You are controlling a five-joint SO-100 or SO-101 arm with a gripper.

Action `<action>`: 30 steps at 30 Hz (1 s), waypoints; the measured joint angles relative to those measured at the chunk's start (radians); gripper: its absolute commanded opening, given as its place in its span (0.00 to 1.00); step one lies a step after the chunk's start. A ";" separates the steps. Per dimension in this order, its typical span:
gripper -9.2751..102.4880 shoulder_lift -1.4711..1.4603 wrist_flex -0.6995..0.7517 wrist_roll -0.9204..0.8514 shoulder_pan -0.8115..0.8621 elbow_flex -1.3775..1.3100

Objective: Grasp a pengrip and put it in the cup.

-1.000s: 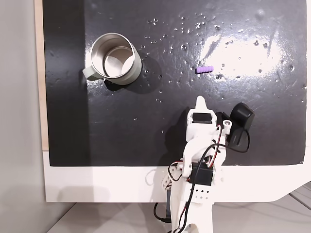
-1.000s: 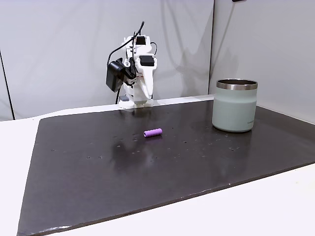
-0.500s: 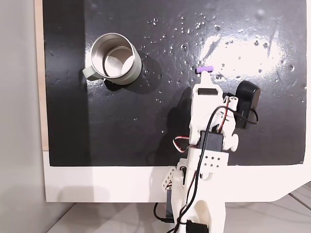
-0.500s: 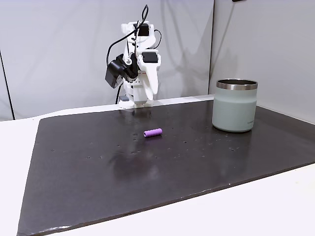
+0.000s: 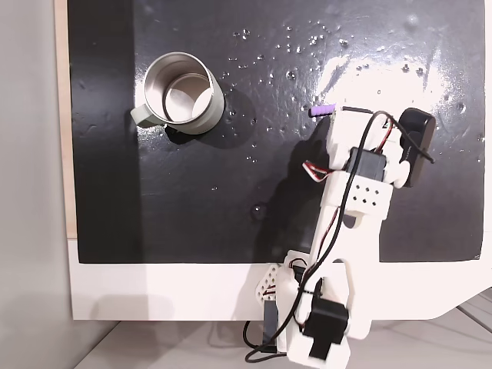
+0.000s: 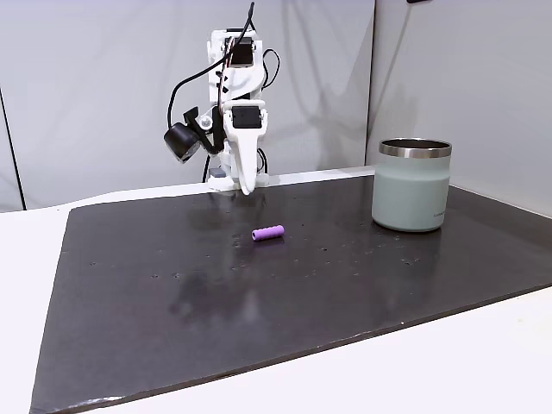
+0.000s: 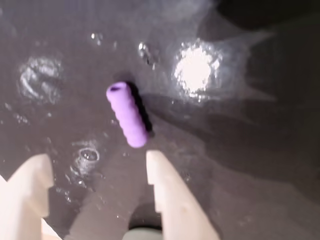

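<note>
The small purple ribbed pengrip (image 7: 128, 121) lies mid-frame on the dark mat (free, untouched); the pale two-finger gripper (image 7: 97, 167), spread wide below it, should advance until straddling it.

Over the last second the arm extended from its folded pose out across the mat, bringing the gripper (image 7: 95, 165) above the pengrip (image 7: 128, 114). The pengrip came to lie just ahead of the parted jaws, nearer the right-hand fingertip in the wrist view, untouched.
</note>
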 measured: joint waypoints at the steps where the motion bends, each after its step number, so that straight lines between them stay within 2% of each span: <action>1: 0.26 -0.020 0.000 -0.002 0.002 -0.017; 30: 0.26 -0.445 0.041 -0.040 -0.063 -0.293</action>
